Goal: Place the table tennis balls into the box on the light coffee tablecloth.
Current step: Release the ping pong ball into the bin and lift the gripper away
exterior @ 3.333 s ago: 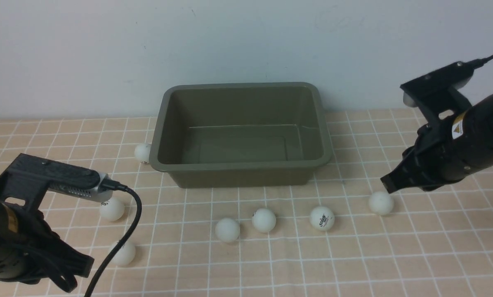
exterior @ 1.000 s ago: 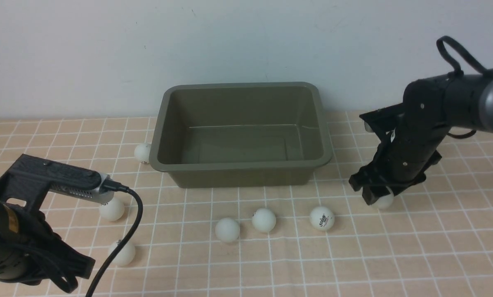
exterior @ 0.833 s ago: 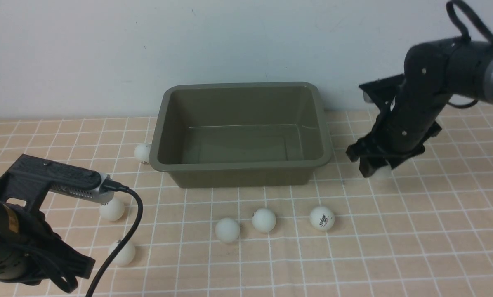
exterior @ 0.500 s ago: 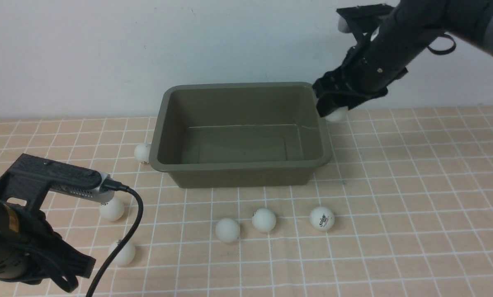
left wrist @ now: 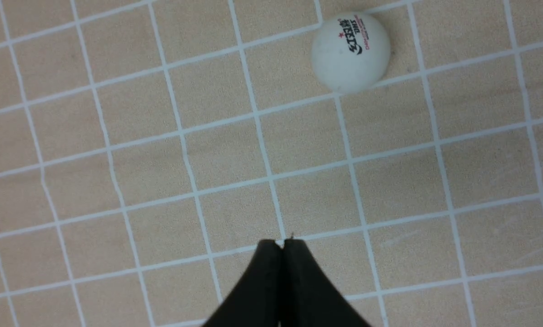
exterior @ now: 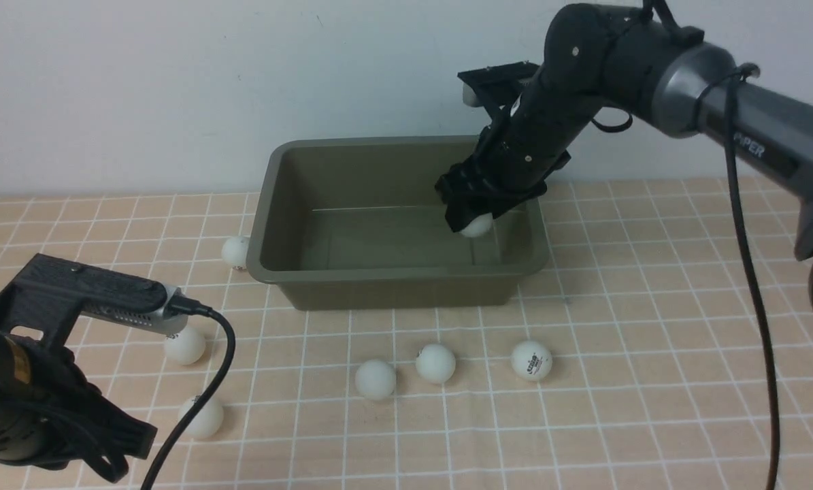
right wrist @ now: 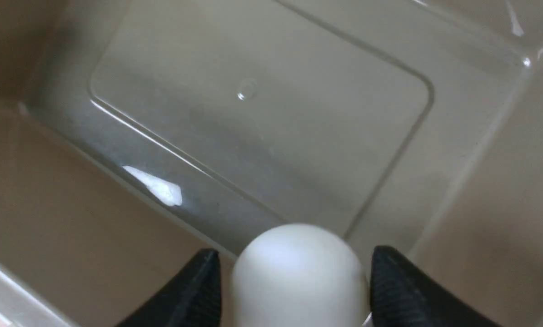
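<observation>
The olive-green box (exterior: 392, 275) stands on the light coffee tablecloth (exterior: 651, 381) at the back middle. My right gripper (exterior: 473, 216) is opening around a white table tennis ball (exterior: 477, 226) and letting it go over the box's right inside; the ball (right wrist: 298, 277) sits between the black fingers (right wrist: 407, 290) above the box floor (right wrist: 262, 113). Three balls lie in front of the box (exterior: 375, 378), (exterior: 435, 363), (exterior: 531, 360). One ball (exterior: 235, 251) touches the box's left side. Two balls (exterior: 185, 344), (exterior: 203, 417) lie near my left gripper (left wrist: 281, 241), which is shut and empty; a logo ball (left wrist: 350, 52) lies beyond it.
A pale wall (exterior: 175, 82) rises right behind the box. My left arm's black cable (exterior: 202, 395) loops over the cloth at the front left. My right arm (exterior: 753, 129) reaches across from the right above the cloth.
My right gripper closed on the rightmost ball, lifted it off the cloth and carried it up and left over the box's right rim into the box. The left arm has not moved.
</observation>
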You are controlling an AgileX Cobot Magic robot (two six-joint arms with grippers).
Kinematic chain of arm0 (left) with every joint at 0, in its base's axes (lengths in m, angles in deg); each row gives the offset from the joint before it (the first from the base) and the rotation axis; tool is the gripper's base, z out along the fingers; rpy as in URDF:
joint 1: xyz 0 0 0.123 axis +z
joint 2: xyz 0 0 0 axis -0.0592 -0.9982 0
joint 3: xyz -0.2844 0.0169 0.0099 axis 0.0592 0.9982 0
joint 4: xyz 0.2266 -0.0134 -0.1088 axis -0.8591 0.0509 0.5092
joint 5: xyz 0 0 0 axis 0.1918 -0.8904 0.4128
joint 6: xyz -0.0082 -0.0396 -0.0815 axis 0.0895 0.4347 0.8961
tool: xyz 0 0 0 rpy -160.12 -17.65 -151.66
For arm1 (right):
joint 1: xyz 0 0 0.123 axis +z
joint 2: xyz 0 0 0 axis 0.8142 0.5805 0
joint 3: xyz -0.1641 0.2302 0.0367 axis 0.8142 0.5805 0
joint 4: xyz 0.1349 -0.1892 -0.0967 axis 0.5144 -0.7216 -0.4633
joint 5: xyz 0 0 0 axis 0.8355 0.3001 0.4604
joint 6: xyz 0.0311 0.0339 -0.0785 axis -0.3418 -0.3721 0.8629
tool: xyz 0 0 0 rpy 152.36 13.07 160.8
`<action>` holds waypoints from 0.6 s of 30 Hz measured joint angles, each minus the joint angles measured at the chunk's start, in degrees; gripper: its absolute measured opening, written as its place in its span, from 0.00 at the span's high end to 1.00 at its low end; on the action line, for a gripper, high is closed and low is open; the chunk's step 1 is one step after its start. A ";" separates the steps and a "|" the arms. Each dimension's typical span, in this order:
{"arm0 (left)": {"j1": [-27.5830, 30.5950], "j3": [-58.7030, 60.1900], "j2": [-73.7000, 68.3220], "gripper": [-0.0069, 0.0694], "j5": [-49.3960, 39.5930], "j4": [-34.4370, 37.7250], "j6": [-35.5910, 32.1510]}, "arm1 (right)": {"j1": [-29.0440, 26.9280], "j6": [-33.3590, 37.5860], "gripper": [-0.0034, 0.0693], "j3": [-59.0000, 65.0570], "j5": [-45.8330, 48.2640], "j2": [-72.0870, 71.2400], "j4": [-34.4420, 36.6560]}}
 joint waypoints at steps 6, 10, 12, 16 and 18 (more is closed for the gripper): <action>0.00 0.00 0.00 1.00 0.00 0.05 0.00 | 0.00 0.13 0.30 -3.90 2.58 0.50 -0.56; 0.00 0.00 0.00 1.00 0.00 0.05 0.00 | 0.00 -0.55 0.30 -9.03 4.27 -0.88 -3.65; 0.00 0.00 0.00 1.00 0.00 0.11 0.00 | 0.00 -1.19 0.30 -9.15 4.72 -2.87 -6.27; 0.00 0.00 0.00 1.00 0.00 0.11 0.00 | -0.06 -3.42 0.30 -6.16 5.08 -9.80 -11.51; 0.00 0.00 0.00 1.00 0.00 0.11 0.00 | -0.06 -4.52 0.30 -3.65 5.08 -14.22 -12.47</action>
